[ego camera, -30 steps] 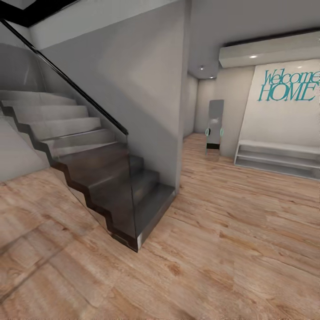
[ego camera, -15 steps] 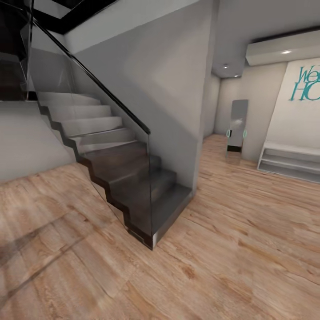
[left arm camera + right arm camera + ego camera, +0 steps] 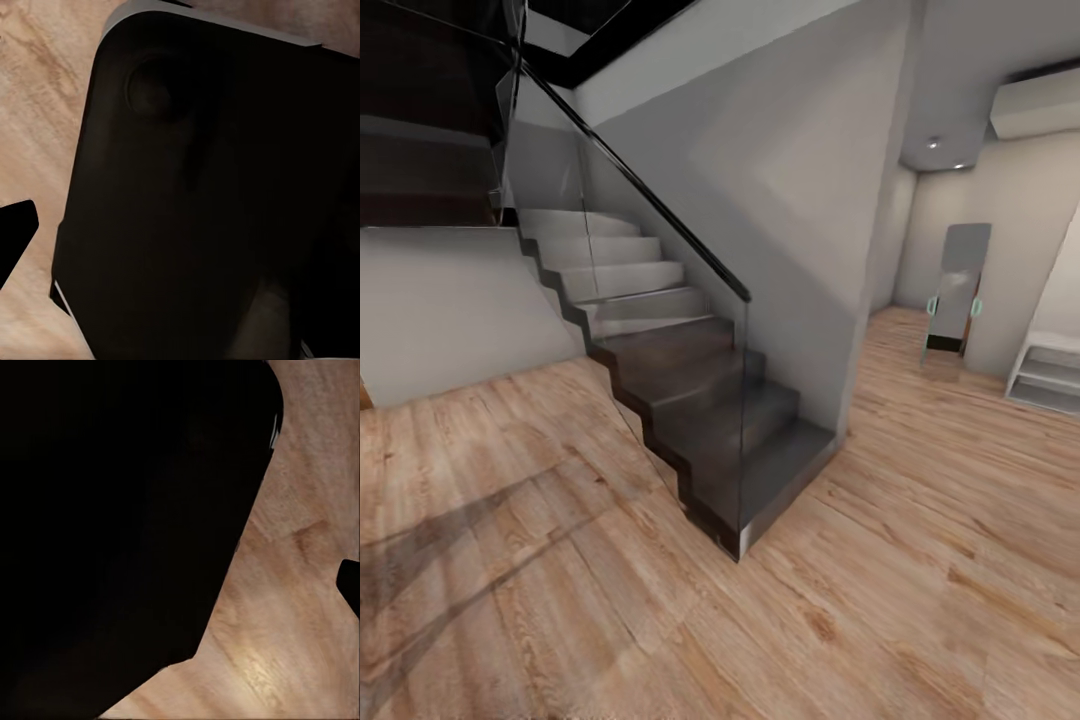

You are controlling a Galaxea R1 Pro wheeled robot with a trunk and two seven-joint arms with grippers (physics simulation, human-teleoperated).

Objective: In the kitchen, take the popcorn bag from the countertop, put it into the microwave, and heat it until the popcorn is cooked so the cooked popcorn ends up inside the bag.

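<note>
We record a hallway, not the kitchen; of the popcorn bag and the microwave we can give no position from here.

Item: staircase [image 3: 690, 390], dark lower treads, paler upper treads, rising toward the left of the head view. A glass balustrade [image 3: 660, 330] with a dark handrail [image 3: 650, 200] runs along its near side.

Item: grey wall [image 3: 790, 200] flanking the stairs on the right, ending at a corner.

Item: pale wood floor [image 3: 920, 560], planked, spreading across the foreground and into the passage beyond the corner.

Item: tall standing mirror [image 3: 957, 290] against the far wall, with two small teal marks at its sides.

Item: low white shelf unit [image 3: 1048, 375] at the right edge, partly cut off.

Item: dark rounded body [image 3: 217, 195] over wood floor in the left wrist view; a similar black mass [image 3: 120, 517] in the right wrist view.

Fingers, both arms: we cannot tell whether they are spread or closed.
</note>
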